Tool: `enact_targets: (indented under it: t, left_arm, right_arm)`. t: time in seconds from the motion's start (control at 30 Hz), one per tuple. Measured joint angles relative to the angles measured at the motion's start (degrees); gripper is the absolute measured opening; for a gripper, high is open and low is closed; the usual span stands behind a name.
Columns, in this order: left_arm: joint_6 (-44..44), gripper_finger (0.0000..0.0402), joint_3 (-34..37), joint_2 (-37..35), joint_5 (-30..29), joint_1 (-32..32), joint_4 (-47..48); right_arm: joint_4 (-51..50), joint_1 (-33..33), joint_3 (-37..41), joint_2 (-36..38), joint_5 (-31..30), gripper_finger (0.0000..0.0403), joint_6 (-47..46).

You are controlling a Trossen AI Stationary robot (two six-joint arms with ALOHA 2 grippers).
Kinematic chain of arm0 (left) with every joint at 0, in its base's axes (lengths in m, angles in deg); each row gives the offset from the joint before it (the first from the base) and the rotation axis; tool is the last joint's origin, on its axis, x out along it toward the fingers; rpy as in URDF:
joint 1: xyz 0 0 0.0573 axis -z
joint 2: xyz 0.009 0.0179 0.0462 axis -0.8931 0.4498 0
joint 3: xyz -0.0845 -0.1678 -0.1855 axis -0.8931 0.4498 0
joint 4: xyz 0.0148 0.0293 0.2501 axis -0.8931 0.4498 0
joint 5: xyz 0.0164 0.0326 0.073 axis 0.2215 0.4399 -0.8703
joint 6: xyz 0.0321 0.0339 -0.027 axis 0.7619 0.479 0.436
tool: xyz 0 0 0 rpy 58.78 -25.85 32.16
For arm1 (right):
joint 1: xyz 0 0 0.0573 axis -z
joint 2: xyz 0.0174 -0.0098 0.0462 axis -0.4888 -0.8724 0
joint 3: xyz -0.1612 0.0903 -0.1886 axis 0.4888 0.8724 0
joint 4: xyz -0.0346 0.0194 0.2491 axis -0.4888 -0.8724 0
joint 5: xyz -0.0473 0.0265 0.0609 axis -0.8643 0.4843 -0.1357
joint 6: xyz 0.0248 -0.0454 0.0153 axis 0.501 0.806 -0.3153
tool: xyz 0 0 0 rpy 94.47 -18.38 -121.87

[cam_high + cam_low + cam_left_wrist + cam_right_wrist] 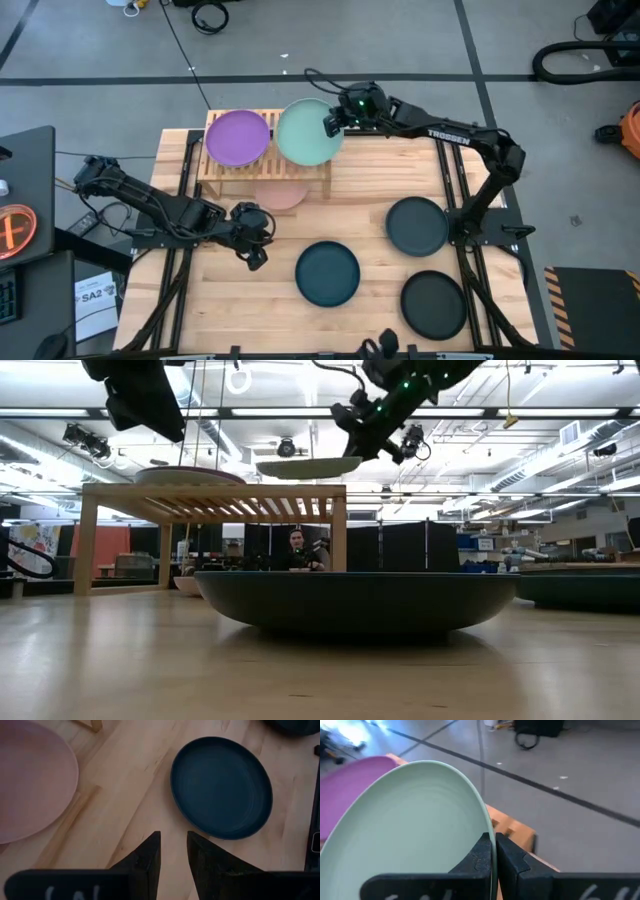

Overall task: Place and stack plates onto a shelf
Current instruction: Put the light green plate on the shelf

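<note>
A: Looking across the table from low down, what was hard to make out?

B: Plenty. The dark teal plate (360,603) filled the middle and hid most of the table behind it. The pink plate (281,193) under the shelf (266,168) showed only as a sliver beside a shelf leg. A person (297,550) sat far back in the room, half hidden by the plate's rim.

A: And from above?

B: The pink plate was partly covered by the slatted top. Two more dark plates lay on the right: one (417,226) near the right arm's base, a black one (433,305) close to the table's front edge.

A: Where was the right gripper (331,123)?

B: Over the shelf's right half, fingers pressed together on the rim of the mint green plate (309,131). In the low view that plate hung just above the slats, apart from them, roughly level. The purple plate (238,138) lay on the shelf's left half.

A: The left gripper (254,258)?

B: Above the bare wood, between the pink plate and the dark teal plate. Its fingers (146,861) stood slightly apart, with nothing between them.

A: The surface and the room?

B: A light wooden tabletop (372,190) with black rails down both sides. Around it lay a grey floor with dark seams and cables; ceiling strip lights and dark partitions stood behind.
</note>
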Motion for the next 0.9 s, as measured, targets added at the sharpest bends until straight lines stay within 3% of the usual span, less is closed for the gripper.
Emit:
enact_targets:
  t: [0.47,0.9]
  left_arm:
    - [0.0,0.01,0.0,0.0,-0.2,0.0,-0.2]
    - [0.0,0.01,0.0,0.0,-0.6,0.0,-0.2]
  right_arm:
    - [5.9,0.6,0.0,-6.3,0.8,0.0016,-0.5]
    - [7.1,0.8,0.0,-6.9,1.9,0.0034,-1.6]
